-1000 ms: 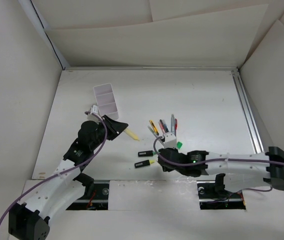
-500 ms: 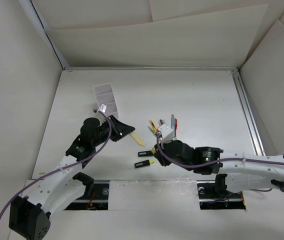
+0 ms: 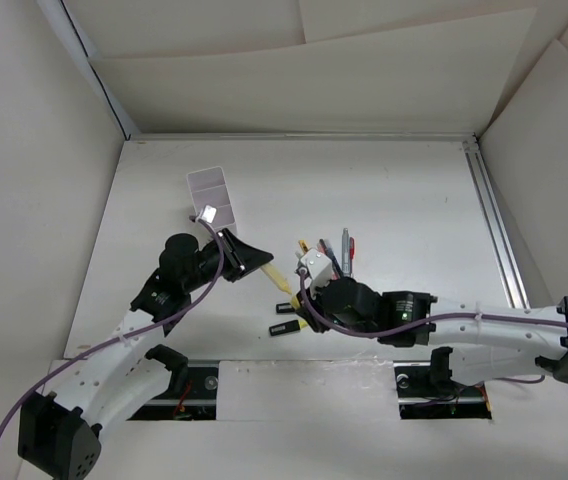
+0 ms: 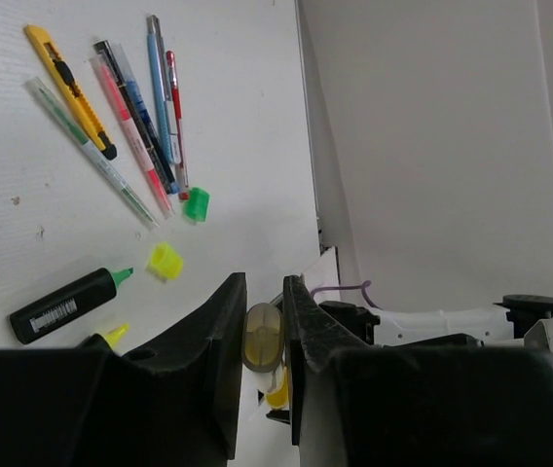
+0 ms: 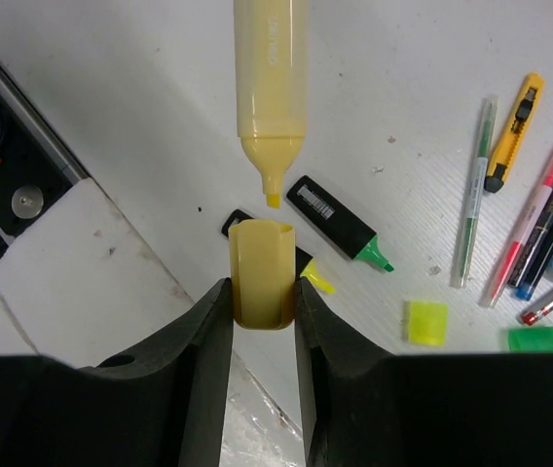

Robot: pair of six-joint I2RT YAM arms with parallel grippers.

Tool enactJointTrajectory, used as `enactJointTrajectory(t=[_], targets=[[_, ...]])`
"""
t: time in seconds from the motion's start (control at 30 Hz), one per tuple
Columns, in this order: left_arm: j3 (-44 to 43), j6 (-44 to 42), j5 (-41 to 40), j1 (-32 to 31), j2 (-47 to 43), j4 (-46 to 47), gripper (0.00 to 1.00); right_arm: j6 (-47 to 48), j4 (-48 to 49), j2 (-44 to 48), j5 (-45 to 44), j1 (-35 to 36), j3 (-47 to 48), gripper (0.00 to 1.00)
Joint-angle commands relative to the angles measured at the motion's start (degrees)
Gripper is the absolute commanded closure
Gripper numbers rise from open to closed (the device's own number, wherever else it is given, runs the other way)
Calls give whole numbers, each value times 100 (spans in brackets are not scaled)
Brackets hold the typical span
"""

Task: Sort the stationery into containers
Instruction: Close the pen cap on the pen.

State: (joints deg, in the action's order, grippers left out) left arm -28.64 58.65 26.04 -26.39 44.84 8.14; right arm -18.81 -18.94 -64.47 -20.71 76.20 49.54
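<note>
My left gripper (image 3: 252, 262) is shut on a pale yellow highlighter (image 3: 275, 276); its rear end (image 4: 263, 338) shows between the fingers in the left wrist view. My right gripper (image 5: 262, 292) is shut on the matching pale yellow cap (image 5: 262, 274). The cap's open end faces the highlighter's bare tip (image 5: 273, 199) across a small gap. Both hang above the table. Below lie two black highlighters (image 5: 340, 226), a yellow cap (image 5: 426, 322), a green cap (image 5: 535, 339) and several pens (image 4: 140, 117). The white multi-compartment container (image 3: 214, 198) stands at the back left.
A yellow utility knife (image 5: 515, 131) lies beside the pens. The table's near edge with the arm mounts (image 3: 294, 385) runs just below the black highlighters. White walls (image 3: 24, 200) close in the table on the left, back and right.
The right gripper with the cap has moved left and up toward the highlighter's tip. The left gripper first shifted slightly right with the highlighter, then held still.
</note>
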Motion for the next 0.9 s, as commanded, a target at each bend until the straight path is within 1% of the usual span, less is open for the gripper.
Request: enactJointTrajectory(t=[0.0,0.57,0.87], targets=[[-150,23,182,29,33,416,100,141,277,-48,58,44,319,81],[-45,-38,296,29,34,417,100,193,225,-163,-118,44,433,81],[8,-91,24,29,-81,232,100,141,162,4,-179,44,434,81]])
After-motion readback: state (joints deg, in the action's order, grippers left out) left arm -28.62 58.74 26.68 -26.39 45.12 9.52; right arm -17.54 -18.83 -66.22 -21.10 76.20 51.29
